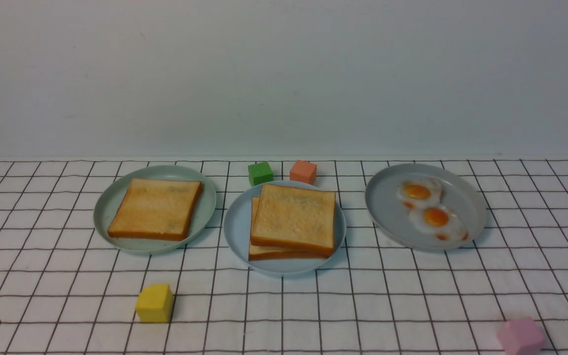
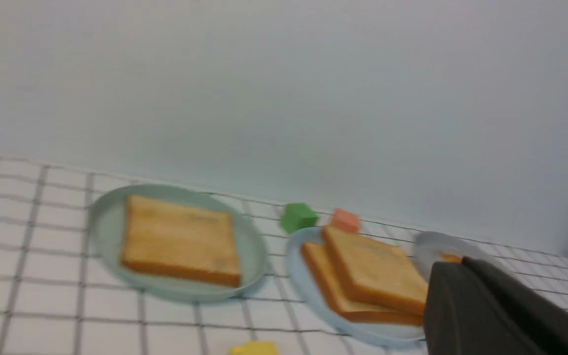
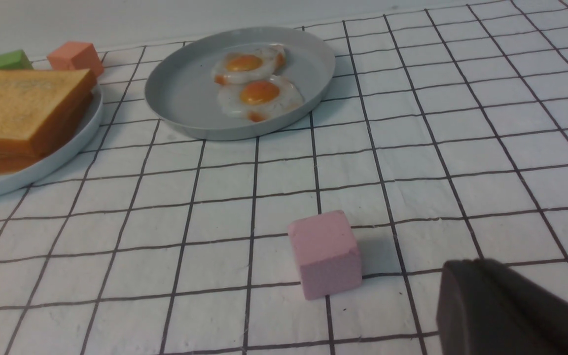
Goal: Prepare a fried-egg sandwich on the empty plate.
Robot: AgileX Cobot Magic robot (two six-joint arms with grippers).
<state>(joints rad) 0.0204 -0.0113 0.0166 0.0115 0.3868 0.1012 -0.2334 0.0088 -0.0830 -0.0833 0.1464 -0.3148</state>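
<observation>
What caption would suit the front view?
Two stacked toast slices on the pale blue plate, between a toast plate and a two-egg plate.

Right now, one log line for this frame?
sandwich: stacked on blue plate, egg hidden | left gripper: unclear | right gripper: unclear

The worktop, covered in white cloth with a dark grid, carried three plates in a row: grey-green plate left, pale blue plate centre, grey plate right. Green block and orange block sat behind the centre plate; yellow block and pink block lay nearer the robot.
</observation>
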